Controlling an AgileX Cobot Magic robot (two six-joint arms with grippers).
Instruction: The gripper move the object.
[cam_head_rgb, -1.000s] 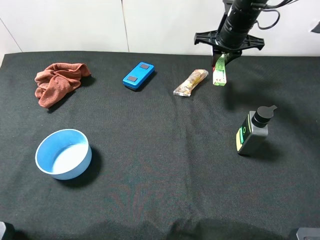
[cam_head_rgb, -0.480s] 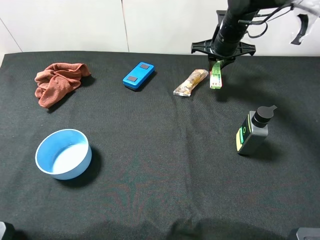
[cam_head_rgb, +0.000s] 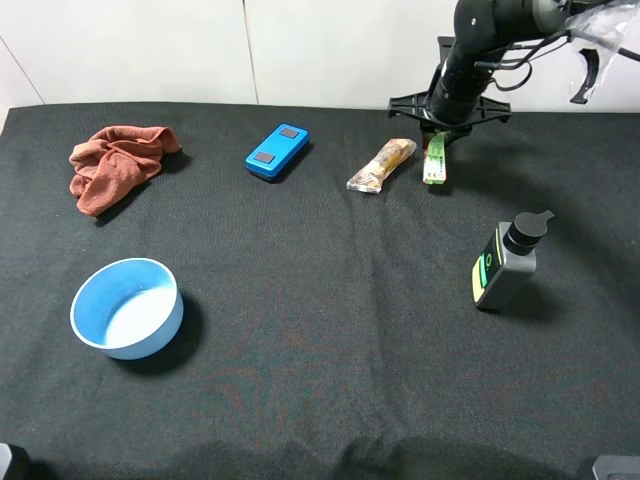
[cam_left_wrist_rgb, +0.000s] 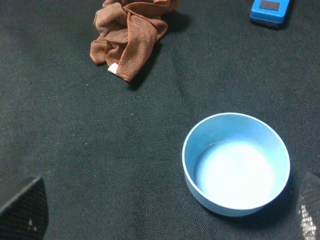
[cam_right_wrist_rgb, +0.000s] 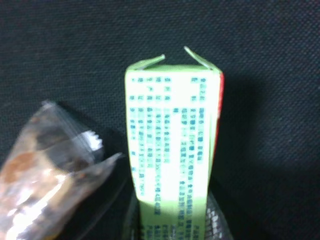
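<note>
The object, a slim white box (cam_head_rgb: 434, 160) with a green end and a red side edge, lies tilted at the far right of the black table, just right of a snack wrapper (cam_head_rgb: 381, 166). My right gripper (cam_head_rgb: 441, 128) is shut on its far end. In the right wrist view the box (cam_right_wrist_rgb: 170, 130) runs out from between the fingers (cam_right_wrist_rgb: 172, 227), its green flapped end away from the camera. I cannot tell whether that low end touches the cloth. My left gripper (cam_left_wrist_rgb: 165, 217) is open and empty, near a blue bowl (cam_left_wrist_rgb: 236, 162).
A blue case (cam_head_rgb: 277, 151) lies at the far middle, a brown rag (cam_head_rgb: 115, 165) at the far left. The blue bowl (cam_head_rgb: 127, 307) stands front left. A grey pump bottle (cam_head_rgb: 504, 263) stands at the right. A white wall is behind the table's far edge.
My right gripper has lowered the box close beside the snack wrapper. The arm now leans further back. Nothing else has moved.
</note>
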